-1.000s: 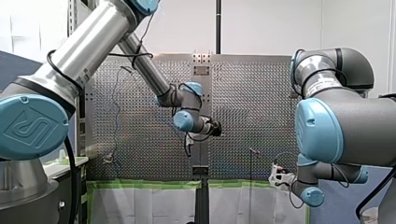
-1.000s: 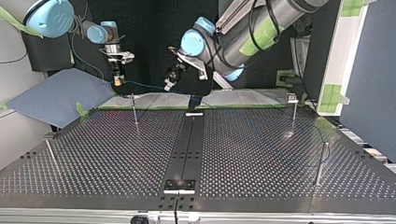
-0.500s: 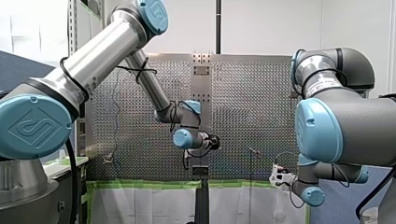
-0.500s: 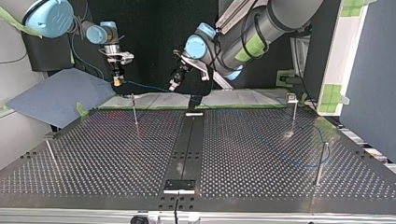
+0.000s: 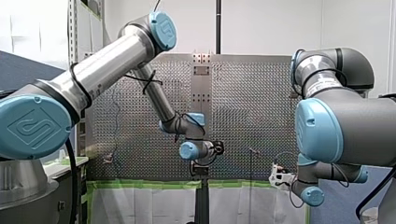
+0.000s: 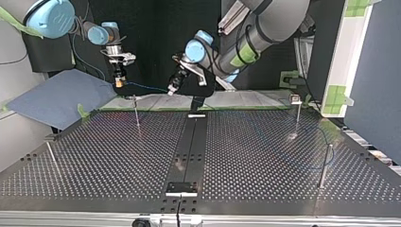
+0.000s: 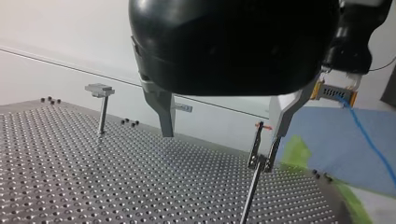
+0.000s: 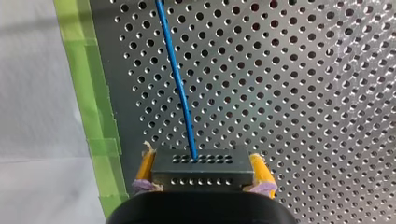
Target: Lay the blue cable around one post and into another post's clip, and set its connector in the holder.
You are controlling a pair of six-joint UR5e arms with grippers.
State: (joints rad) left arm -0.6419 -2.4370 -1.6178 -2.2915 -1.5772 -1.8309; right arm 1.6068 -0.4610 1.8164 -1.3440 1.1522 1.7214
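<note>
Only the right wrist view is showing the grip closely: my right jaws are closing their yellow pads (image 8: 145,165) on both ends of the black connector (image 8: 201,168), and the blue cable (image 8: 180,88) is leaving its top face and running ahead over the perforated surface (image 8: 303,93), beside a strip of green tape (image 8: 88,93). Only the left wrist view is showing my left jaws from inside: the two metal fingers (image 7: 164,112) are standing wide apart with nothing between them, one tip hanging just beside a thin post (image 7: 252,186) with a clip; whether they are touching I cannot tell. A flat-topped post (image 7: 100,112) is standing well off to the other side, and beyond it all the connector is hanging in the right jaws with the cable trailing down. The top view is adding the layout: both jaws are hovering above the surface's far edge, the connector at the view's left, the cable stretching across to the left jaws, and two more posts (image 6: 298,113) (image 6: 325,165) are standing at the view's right. The front view is showing the right jaws from afar, at its lower right.
</note>
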